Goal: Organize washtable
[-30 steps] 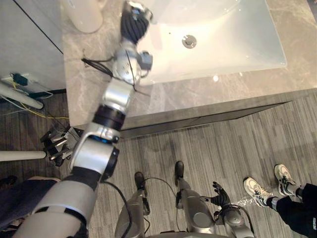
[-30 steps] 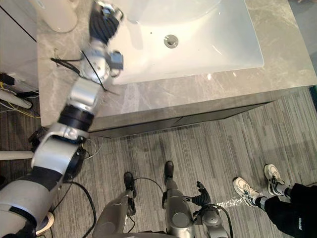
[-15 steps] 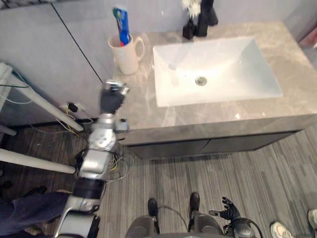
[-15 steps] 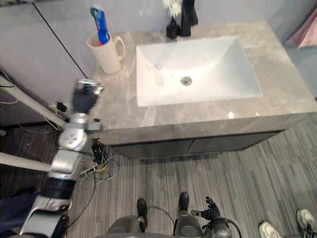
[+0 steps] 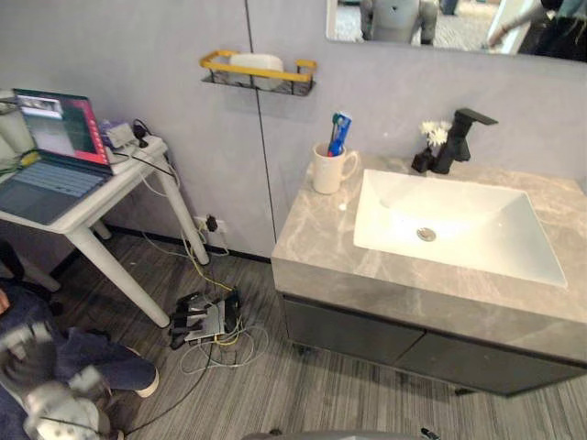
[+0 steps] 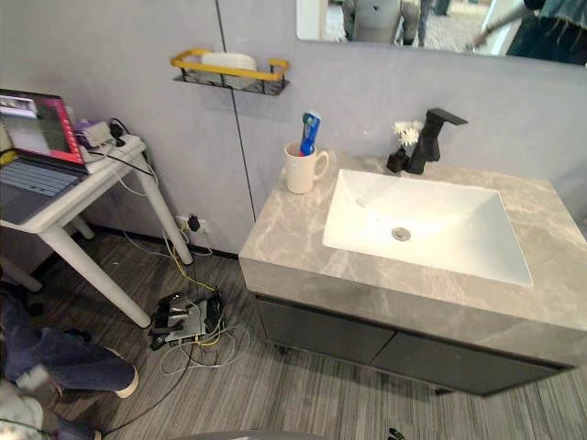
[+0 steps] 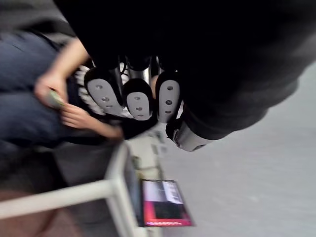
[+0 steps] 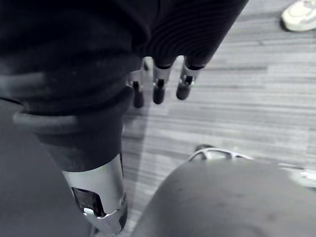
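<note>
Grey marble-top wash table [image 5: 323, 229] stood against the grey wall. On it were a white rectangular sink [image 5: 514, 247], a black angular tap [image 5: 459, 136] & a small black vase of white flowers [image 5: 427, 147] at the back. A cream ceramic mug [image 5: 327, 170] stood upright at the table's back L corner, just beside the sink and apart from it. Its handle pointed toward the sink, w/ a blue toothpaste tube [image 5: 338, 132] standing in it.

Both hands were well away from the table. The left hand [image 7: 136, 96] was low at the robot's L side, fingers loosely bent, side by side, nothing in them; behind it was a seated person [image 7: 59, 111]. The right hand [image 8: 158, 81] hung over the grey plank floor [image 8: 237, 108], fingers straight, slightly apart, empty.

Nothing on the table looked out of place, so the task was prob. done or nearly so.

Handling, as a judgement: mug is stiff, glazed, so slippery & breakable on stone. Best taken round the body or by the handle, kept upright. Tube is light & soft and sticks out high, so it could tip out if the mug is tilted. Vase is small, prob. easy to knock over.
</note>
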`<state>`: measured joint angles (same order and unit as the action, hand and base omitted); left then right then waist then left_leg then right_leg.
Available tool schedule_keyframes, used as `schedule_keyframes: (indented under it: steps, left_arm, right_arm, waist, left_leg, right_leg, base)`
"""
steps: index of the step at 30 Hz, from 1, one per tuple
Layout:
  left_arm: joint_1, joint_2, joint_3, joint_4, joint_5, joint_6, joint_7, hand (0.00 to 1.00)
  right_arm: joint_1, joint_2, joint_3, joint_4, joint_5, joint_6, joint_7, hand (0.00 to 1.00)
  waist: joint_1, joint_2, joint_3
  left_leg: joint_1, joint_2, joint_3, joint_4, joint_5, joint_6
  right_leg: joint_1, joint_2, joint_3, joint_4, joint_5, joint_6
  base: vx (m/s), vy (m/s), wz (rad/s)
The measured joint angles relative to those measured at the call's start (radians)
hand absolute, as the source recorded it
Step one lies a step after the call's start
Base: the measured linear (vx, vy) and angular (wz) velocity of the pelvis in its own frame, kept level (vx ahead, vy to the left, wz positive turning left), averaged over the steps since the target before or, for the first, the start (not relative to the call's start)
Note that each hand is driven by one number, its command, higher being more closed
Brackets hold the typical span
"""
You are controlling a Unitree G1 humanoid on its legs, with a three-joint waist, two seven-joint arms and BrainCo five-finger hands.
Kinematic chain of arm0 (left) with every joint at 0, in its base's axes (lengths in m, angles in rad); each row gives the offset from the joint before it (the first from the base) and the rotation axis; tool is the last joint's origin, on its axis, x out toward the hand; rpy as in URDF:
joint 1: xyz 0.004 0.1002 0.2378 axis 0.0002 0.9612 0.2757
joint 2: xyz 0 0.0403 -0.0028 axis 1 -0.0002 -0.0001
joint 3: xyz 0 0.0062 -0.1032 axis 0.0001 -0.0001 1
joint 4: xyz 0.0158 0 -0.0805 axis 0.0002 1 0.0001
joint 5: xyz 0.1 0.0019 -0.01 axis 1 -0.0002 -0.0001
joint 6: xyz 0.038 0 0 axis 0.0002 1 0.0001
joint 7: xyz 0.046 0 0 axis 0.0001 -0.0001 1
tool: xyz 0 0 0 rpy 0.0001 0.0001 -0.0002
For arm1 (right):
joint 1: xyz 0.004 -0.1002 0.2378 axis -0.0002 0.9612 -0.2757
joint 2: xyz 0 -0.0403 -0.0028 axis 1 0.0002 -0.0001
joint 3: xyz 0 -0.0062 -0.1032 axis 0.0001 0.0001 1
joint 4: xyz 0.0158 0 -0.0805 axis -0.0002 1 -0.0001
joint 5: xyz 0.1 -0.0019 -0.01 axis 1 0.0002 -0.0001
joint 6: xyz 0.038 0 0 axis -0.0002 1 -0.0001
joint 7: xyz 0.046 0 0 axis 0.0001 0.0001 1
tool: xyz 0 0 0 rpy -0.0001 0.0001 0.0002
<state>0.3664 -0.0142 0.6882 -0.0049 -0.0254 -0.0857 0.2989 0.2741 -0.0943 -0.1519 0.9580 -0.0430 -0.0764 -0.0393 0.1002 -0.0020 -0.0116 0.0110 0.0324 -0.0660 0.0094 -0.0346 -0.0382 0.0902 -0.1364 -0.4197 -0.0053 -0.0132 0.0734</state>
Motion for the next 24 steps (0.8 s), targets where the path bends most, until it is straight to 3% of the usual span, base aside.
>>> schedule_keyframes:
  steps: [1, 5, 9, 14, 18, 20, 22, 23, 24]
  left_arm:
    - [0.008, -0.017, -0.005, 0.119, 0.001, 0.018, -0.015, 0.00]
    - [-0.022, -0.053, -0.018, 0.595, -0.015, 0.040, -0.094, 0.00]
    - [-0.054, -0.070, -0.061, 0.924, -0.064, 0.081, -0.176, 0.00]
    - [-0.072, -0.046, -0.120, 0.976, -0.077, 0.075, -0.200, 0.00]
    - [-0.101, -0.009, -0.231, 0.988, -0.068, 0.062, -0.204, 0.00]
    - [-0.133, 0.002, -0.269, 0.981, -0.067, 0.056, -0.203, 0.00]
    - [-0.195, 0.001, -0.304, 0.921, -0.067, 0.034, -0.186, 0.00]
    - [-0.201, -0.002, -0.310, 0.907, -0.066, 0.030, -0.184, 0.00]
    - [-0.206, -0.007, -0.332, 0.894, -0.064, 0.023, -0.180, 0.00]
  right_arm:
    - [0.000, 0.009, -0.007, -0.025, 0.003, 0.001, 0.000, 0.00]
    - [-0.002, 0.039, -0.040, -0.042, 0.006, 0.008, -0.004, 0.00]
    - [-0.012, 0.047, -0.055, -0.026, 0.015, 0.009, -0.005, 0.00]
    - [-0.022, 0.040, -0.067, 0.026, 0.024, 0.008, -0.023, 0.00]
    - [-0.046, 0.031, -0.063, 0.060, 0.031, 0.010, -0.024, 0.00]
    - [-0.059, 0.025, -0.033, 0.063, 0.030, 0.009, -0.026, 0.00]
    - [-0.116, 0.011, 0.010, 0.063, 0.022, 0.011, -0.034, 0.00]
    - [-0.129, 0.008, 0.014, 0.060, 0.022, 0.012, -0.037, 0.00]
    - [-0.133, -0.003, 0.013, 0.045, 0.020, 0.011, -0.050, 0.00]
  waist:
    - [-0.001, -0.001, -0.002]
    - [-0.009, -0.006, -0.021]
    - [-0.031, -0.006, -0.023]
    - [-0.031, -0.003, -0.026]
    - [-0.030, -0.003, -0.023]
    - [-0.032, -0.008, 0.005]
    - [-0.028, -0.004, 0.088]
    - [-0.031, -0.009, 0.097]
    - [-0.029, 0.008, 0.105]
  left_leg:
    - [0.003, -0.001, -0.004, 0.006, 0.000, 0.000]
    - [0.003, 0.001, -0.012, 0.008, -0.001, 0.002]
    - [0.004, 0.001, -0.031, -0.014, 0.011, -0.005]
    - [0.024, 0.002, -0.051, -0.049, 0.039, -0.017]
    - [0.027, 0.002, -0.053, -0.039, 0.042, -0.015]
    - [-0.009, -0.006, -0.051, 0.036, 0.028, -0.022]
    - [-0.126, -0.009, 0.015, 0.253, 0.007, -0.038]
    - [-0.152, 0.002, 0.050, 0.291, 0.003, -0.041]
    - [-0.190, 0.049, 0.151, 0.332, -0.034, -0.036]
  right_leg:
    - [0.006, -0.005, -0.015, 0.008, -0.007, 0.001]
    - [0.012, -0.008, -0.039, 0.023, -0.025, -0.003]
    - [0.011, -0.009, -0.066, 0.019, -0.035, 0.006]
    - [0.028, -0.004, -0.081, 0.019, -0.039, 0.008]
    - [0.045, -0.004, -0.086, 0.014, -0.041, 0.010]
    - [0.047, -0.009, -0.102, 0.021, -0.041, 0.010]
    - [0.041, -0.021, -0.117, 0.043, -0.043, 0.000]
    - [0.035, -0.020, -0.124, 0.042, -0.045, -0.004]
    - [0.007, -0.002, -0.125, 0.050, -0.049, -0.017]
  base:
    - [-0.02, 0.029, 0.18]
    - [-0.02, 0.001, 0.15]
    - [-0.01, -0.013, 0.21]
    - [0.06, -0.010, 0.14]
    - [0.07, 0.002, 0.06]
    - [0.00, 0.014, 0.23]
    - [-0.16, 0.031, 0.21]
    - [-0.19, 0.006, 0.09]
    - [-0.21, 0.027, -0.05]
